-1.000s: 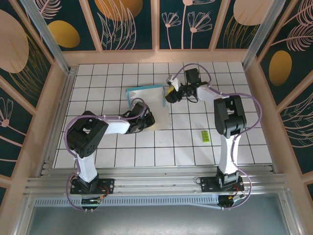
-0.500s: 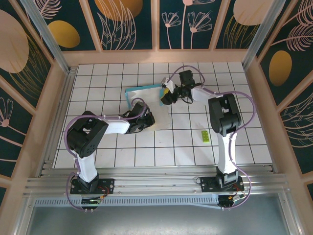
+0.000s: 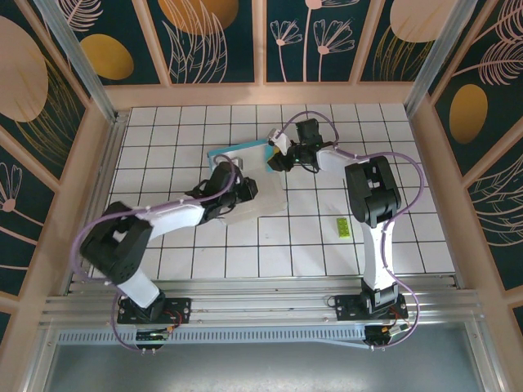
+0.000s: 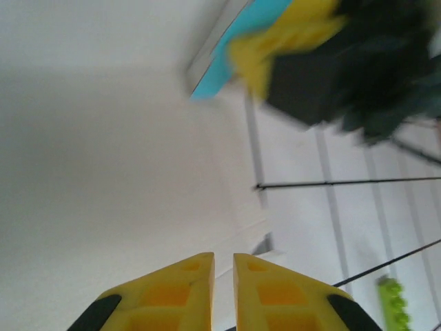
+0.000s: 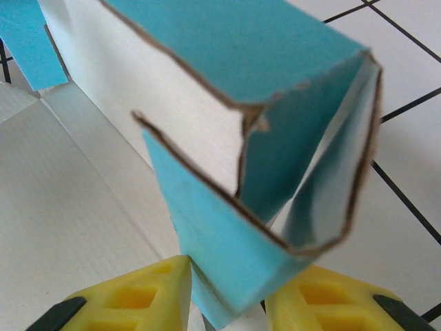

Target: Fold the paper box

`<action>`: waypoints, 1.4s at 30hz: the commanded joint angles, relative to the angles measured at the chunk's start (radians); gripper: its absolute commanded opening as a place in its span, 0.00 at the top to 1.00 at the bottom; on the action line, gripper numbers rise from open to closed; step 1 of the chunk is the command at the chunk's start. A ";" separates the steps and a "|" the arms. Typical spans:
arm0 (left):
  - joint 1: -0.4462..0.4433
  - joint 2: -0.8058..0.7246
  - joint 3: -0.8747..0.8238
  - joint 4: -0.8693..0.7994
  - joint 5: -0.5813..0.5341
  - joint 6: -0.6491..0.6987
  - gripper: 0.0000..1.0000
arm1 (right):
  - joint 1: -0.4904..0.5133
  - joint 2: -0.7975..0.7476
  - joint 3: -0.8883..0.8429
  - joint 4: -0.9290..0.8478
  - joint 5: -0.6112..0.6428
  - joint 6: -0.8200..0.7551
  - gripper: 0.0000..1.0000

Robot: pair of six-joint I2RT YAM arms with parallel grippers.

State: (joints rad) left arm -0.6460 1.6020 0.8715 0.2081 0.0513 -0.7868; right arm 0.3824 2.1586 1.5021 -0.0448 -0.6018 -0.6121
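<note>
On the tiled table (image 3: 409, 245), the left arm (image 3: 163, 219) had changed most in the past second. Its elbow had swung out toward the near left corner, and the left gripper (image 3: 242, 189) had risen nearly straight up off the sheet. The right arm (image 3: 372, 192) had drawn the right gripper (image 3: 276, 161) slightly leftward. The paper box (image 3: 243, 153) lay about where it had been, near the middle of the far edge.

Count: two arms, two grippers, one box, one yellow-green slip (image 3: 343, 227).

The table was white square tile with dark joints. The box was creased card, faintly ribbed white on one face (image 4: 103, 172) and teal on the other (image 5: 234, 48), with raw brown cut edges. One end was raised into an upright wall with a folded corner. The slip was a small rectangle, well apart from the box, toward the right edge.

The left gripper (image 4: 223, 258) hung over the white face, its yellow jaws parted by a narrow slit with nothing between them. The right gripper (image 5: 234, 272) was closing around the teal corner fold.
</note>
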 commanded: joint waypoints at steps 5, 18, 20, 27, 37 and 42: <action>0.068 -0.185 0.180 -0.246 -0.232 0.229 0.70 | 0.010 -0.013 -0.019 0.031 0.020 0.023 0.67; 0.338 0.352 0.865 -0.826 0.239 0.502 0.63 | 0.016 -0.026 -0.026 0.027 0.005 0.020 0.69; 0.345 0.388 0.899 -0.831 0.268 0.523 0.63 | 0.015 -0.031 -0.026 0.024 0.007 0.018 0.70; 0.350 0.441 0.930 -0.847 0.292 0.574 0.62 | 0.016 -0.034 -0.026 0.016 0.008 0.006 0.70; 0.351 0.499 0.926 -0.909 0.301 0.714 0.64 | 0.026 -0.026 -0.017 0.029 0.022 0.011 0.63; 0.350 0.527 0.943 -0.932 0.297 0.739 0.66 | 0.028 -0.019 -0.007 0.037 0.045 0.009 0.64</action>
State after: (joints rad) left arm -0.2935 2.0804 1.8126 -0.6296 0.3370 -0.0952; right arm 0.3965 2.1582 1.4929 -0.0250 -0.5720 -0.5961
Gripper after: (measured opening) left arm 0.347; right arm 0.362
